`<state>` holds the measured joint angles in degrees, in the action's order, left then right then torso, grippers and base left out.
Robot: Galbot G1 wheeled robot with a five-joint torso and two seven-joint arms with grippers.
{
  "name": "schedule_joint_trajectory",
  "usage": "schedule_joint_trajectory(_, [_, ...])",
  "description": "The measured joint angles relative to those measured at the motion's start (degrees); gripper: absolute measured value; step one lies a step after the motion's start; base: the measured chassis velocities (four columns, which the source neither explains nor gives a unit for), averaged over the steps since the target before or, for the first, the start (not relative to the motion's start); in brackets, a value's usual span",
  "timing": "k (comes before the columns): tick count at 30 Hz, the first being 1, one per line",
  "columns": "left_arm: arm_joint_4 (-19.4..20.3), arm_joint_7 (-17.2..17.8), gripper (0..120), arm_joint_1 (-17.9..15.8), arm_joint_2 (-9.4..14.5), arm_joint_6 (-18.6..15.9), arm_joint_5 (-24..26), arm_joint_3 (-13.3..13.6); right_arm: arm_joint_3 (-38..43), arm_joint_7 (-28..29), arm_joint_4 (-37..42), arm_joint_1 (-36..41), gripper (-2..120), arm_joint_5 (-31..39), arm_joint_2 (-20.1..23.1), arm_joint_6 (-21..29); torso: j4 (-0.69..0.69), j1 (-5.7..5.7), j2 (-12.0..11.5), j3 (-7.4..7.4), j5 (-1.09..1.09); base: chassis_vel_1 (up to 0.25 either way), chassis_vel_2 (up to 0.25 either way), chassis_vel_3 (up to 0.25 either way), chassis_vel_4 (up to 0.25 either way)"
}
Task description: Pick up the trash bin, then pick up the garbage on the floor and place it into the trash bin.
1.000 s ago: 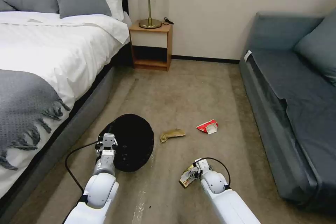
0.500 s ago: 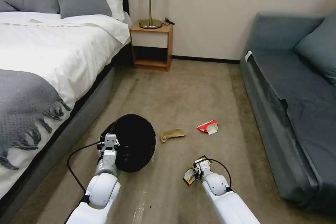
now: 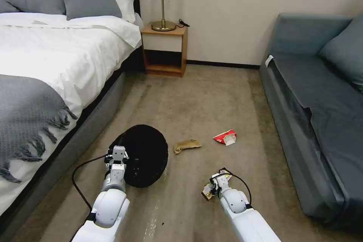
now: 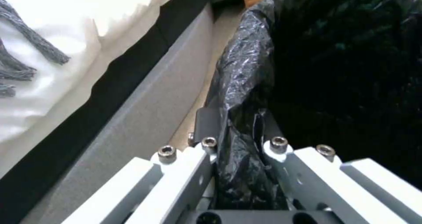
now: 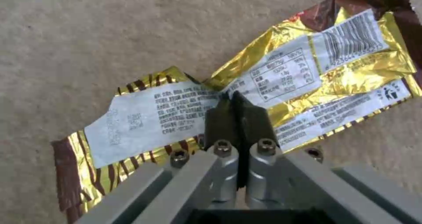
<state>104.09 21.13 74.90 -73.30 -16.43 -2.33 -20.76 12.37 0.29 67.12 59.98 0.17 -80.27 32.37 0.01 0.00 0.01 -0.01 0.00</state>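
The trash bin [image 3: 146, 155], lined with a crinkly black bag, sits tilted beside the bed with its mouth toward me. My left gripper [image 3: 118, 154] is shut on its near rim; in the left wrist view the gripper [image 4: 239, 123] pinches the black bag rim [image 4: 246, 85]. My right gripper [image 3: 216, 180] is low over the carpet floor [image 3: 204, 102], shut on the yellow-black snack wrapper [image 3: 207, 191]. The right wrist view has the gripper [image 5: 235, 100] closed on the wrapper [image 5: 290, 72]. Crumpled brown paper [image 3: 186, 145] and a red-white packet [image 3: 225, 137] lie farther ahead.
A white bed [image 3: 45, 56] with a grey throw runs along the left, its grey base close to the bin. A wooden nightstand [image 3: 163, 47] with a lamp stands at the back wall. A blue-grey sofa [image 3: 317, 113] lines the right side.
My right gripper has shifted slightly right with the wrapper, which now looks more bunched under it. The left gripper and the bin have hardly moved.
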Motion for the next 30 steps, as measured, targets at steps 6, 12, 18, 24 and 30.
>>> schedule_joint_trajectory(6, [0.0, -0.1, 5, 0.1, 0.3, 0.1, 0.1, -0.1, 0.8, -0.1, 1.4, 0.4, 0, 0.3, 0.3, 0.0, -0.05, 0.00, 0.0, 0.01, -0.04, 0.000, 0.000, 0.000, 0.000])
schedule_joint_trajectory(12, [-0.1, -0.1, 5, 0.1, 0.7, 0.2, 0.2, -0.2, 0.8, -0.5, 3.5, 1.6, 0, 0.3, 0.8, 0.1, -0.02, 0.00, 0.0, 0.01, 0.00, 0.000, 0.000, 0.000, 0.000])
schedule_joint_trajectory(18, [-0.5, -0.1, 5, 0.0, 0.8, 0.3, 0.2, -0.2, 1.3, -0.6, 4.7, 2.3, 0, 0.3, 0.8, -0.2, -0.01, 0.00, 0.0, 0.01, 0.00, 0.000, 0.000, 0.000, 0.000])
schedule_joint_trajectory(24, [-0.6, -0.2, 5, -0.1, 1.1, 0.3, 0.2, -0.1, 1.5, 1.4, 7.2, 3.5, 0, 2.0, 1.0, -0.1, -0.01, 0.00, 0.0, 0.01, 0.00, 0.000, 0.000, 0.000, 0.000])
schedule_joint_trajectory(30, [-0.5, -0.2, 5, -0.1, 1.4, 0.3, 0.3, -0.1, 3.8, 7.4, 11.5, 3.8, 11, 17.4, 0.4, 6.9, -0.01, 0.01, 0.0, 0.01, 0.00, 0.000, 0.000, 0.000, 0.000])
